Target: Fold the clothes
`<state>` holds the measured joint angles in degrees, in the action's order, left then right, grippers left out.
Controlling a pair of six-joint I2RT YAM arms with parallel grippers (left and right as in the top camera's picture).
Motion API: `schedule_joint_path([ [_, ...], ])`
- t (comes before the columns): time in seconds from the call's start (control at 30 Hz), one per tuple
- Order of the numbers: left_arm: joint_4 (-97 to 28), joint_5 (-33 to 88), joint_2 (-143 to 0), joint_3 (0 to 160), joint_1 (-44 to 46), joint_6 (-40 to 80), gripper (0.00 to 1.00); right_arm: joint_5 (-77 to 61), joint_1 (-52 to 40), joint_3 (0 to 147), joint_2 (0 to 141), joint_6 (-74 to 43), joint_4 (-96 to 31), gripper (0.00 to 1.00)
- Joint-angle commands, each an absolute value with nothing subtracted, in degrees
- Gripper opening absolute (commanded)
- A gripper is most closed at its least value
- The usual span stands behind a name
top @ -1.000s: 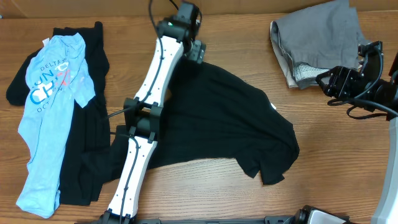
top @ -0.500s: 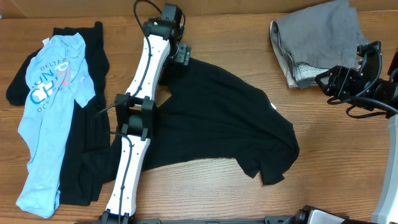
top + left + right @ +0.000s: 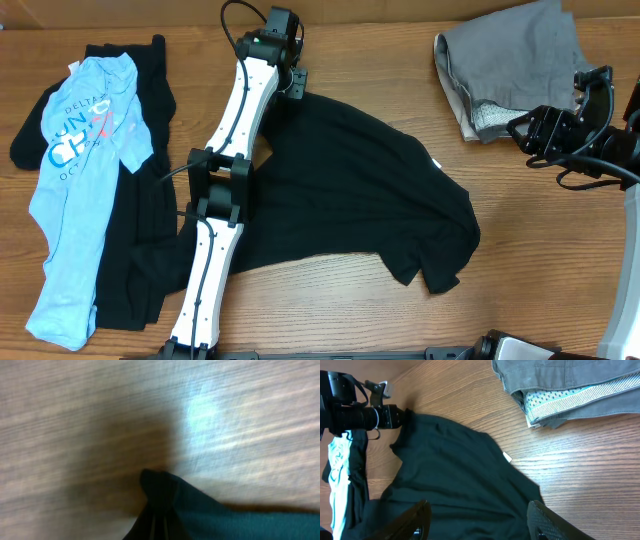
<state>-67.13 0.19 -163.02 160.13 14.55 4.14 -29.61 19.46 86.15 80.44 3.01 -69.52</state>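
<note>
Overhead view with both wrist views. The left gripper [image 3: 297, 90] reaches to the far side of the table [image 3: 380, 60], its fingers drawn together and clamped on the far edge of the black T-shirt [image 3: 360, 190]. This shirt lies spread and rumpled across the middle of the table, with its small white label [image 3: 437, 166] at the right edge. In the left wrist view we see only blurred wood grain and a pinched, pointed fold of the black T-shirt [image 3: 165, 505] rising from the lower edge. The fingers themselves cannot be made out there. The right wrist view supplies what that view lacks: the left gripper [image 3: 390, 416] appears from the side, meeting the corner of the shirt [image 3: 450, 480], and the label [image 3: 507, 457] shows at the cloth's edge. The right gripper [image 3: 520, 132] hangs near the right edge of the table, just beside the grey garments [image 3: 510, 65]. Its fingers [image 3: 415, 520] stand apart with nothing between them, above bare wood. The right wrist view shows the pale speckled lining [image 3: 570, 402] of the grey garments [image 3: 570, 380] clearly. The overhead view shows the light blue printed T-shirt [image 3: 75, 190], which lies on another black piece [image 3: 140, 240] at the left, well apart from both grippers.
</note>
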Motion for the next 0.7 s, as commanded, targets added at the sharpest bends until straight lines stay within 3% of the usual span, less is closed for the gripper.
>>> schedule_joint_path([
  [0.0,-64.07,-0.36,-164.24,158.60,15.03,3.95,0.04,-29.58,19.18,87.39,80.51,3.05,-69.04,0.65],
  [0.43,-47.07,-0.40,-164.24,163.54,18.92,4.73,0.04,-29.58,19.18,87.39,80.51,3.03,-68.73,0.65],
  [0.67,-43.75,0.78,-164.24,165.49,21.47,5.21,0.04,-29.58,19.18,87.39,80.51,3.03,-68.20,0.65],
])
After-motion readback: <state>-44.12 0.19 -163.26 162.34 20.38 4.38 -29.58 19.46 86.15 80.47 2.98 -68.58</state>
